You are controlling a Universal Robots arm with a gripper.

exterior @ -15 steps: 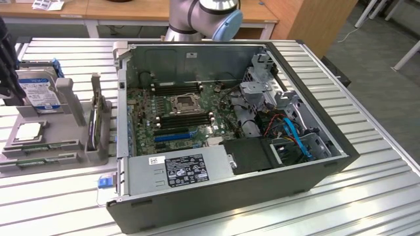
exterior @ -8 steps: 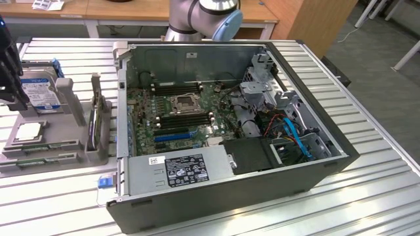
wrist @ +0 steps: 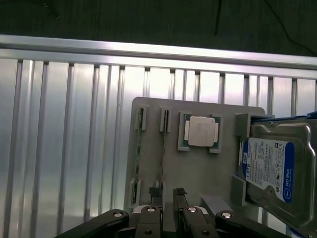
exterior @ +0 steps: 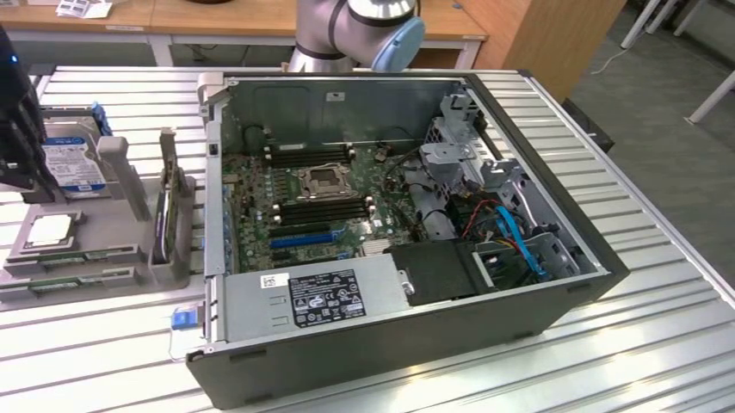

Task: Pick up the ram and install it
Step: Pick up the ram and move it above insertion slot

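Note:
Two rams stand on edge in a grey holder [wrist: 198,173]: one ram [wrist: 163,144] runs straight toward my gripper [wrist: 167,192], the other ram [wrist: 139,148] lies parallel beside it. The gripper's two fingers are apart, open, above the first ram, with nothing gripped. In the exterior view the dark gripper [exterior: 29,185] hangs over the holder at the far left, and the rams show as green strips [exterior: 64,257] at the holder's front. The black memory slots [exterior: 327,211] sit on the motherboard inside the open computer case [exterior: 574,288].
The holder also carries a silver CPU [wrist: 201,131] and a blue-labelled hard drive [wrist: 275,168] right beside the gripper. A tall dark card [exterior: 163,224] stands in the holder's right end. The ribbed aluminium table [exterior: 643,344] carries everything; the arm's base [exterior: 356,26] is behind the case.

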